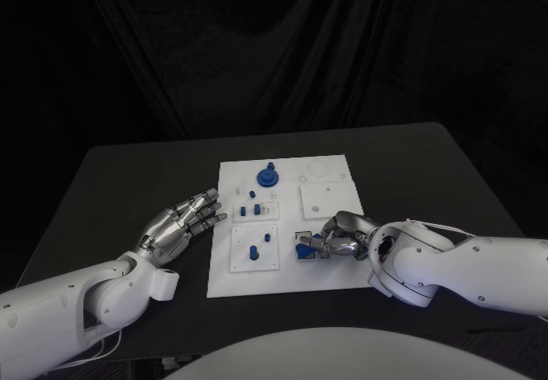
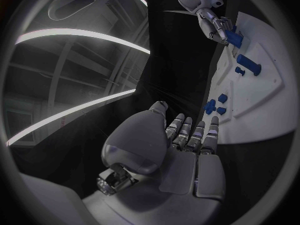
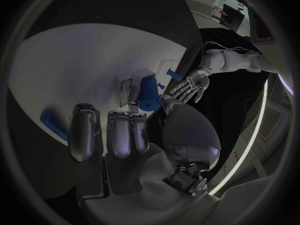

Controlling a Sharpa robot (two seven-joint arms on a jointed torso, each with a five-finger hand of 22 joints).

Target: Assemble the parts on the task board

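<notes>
left hand (image 1: 183,224): fingers spread | right hand (image 1: 331,240): curled, seemingly gripping

Black table (image 1: 137,174), dark curtain (image 1: 274,63) behind

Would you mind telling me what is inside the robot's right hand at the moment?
The right hand holds a blue cylindrical part over the near right area of the task board. The fingers cover the part's lower end, so what lies directly beneath it cannot be seen.
</notes>
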